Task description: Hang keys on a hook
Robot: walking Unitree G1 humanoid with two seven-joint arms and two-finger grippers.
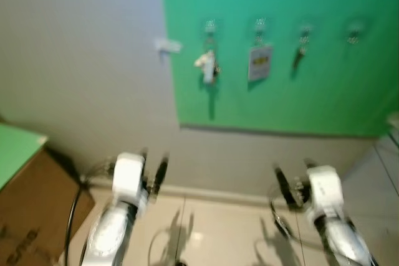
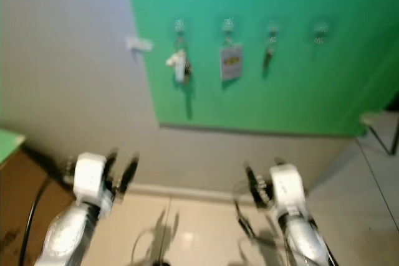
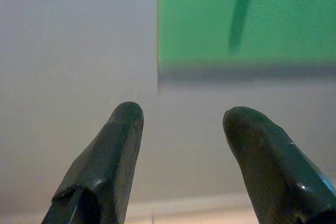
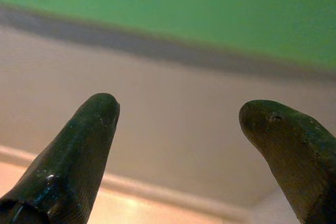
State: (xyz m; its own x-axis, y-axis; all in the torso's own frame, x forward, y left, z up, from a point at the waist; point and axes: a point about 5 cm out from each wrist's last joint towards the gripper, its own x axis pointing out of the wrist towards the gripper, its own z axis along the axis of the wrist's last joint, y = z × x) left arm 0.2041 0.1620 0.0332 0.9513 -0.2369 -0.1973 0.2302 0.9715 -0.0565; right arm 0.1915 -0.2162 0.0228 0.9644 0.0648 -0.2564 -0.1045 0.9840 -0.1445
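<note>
A bright green wall panel (image 1: 299, 91) carries a row of four small metal hooks (image 1: 260, 25) high on the far wall. A bunch of keys with a whitish fob (image 1: 207, 65) hangs from the leftmost hook, a white rectangular tag with a yellow mark (image 1: 260, 62) from the second, and a dark slim key (image 1: 300, 54) from the third; whether anything hangs from the rightmost hook (image 1: 355, 33) is too blurred to tell. Left of the panel, a small white fitting (image 1: 167, 45) sticks out of the grey wall.

Near the camera, the left end effector (image 1: 153, 165) and the right end effector (image 1: 293, 172) are both held low before the pale skirting, well below the hooks. In each wrist view the two black fingers (image 3: 107, 166) stand well apart with nothing between them. A brown cardboard box (image 1: 34, 210) sits at the near left on the beige tiled floor (image 1: 218, 228).
</note>
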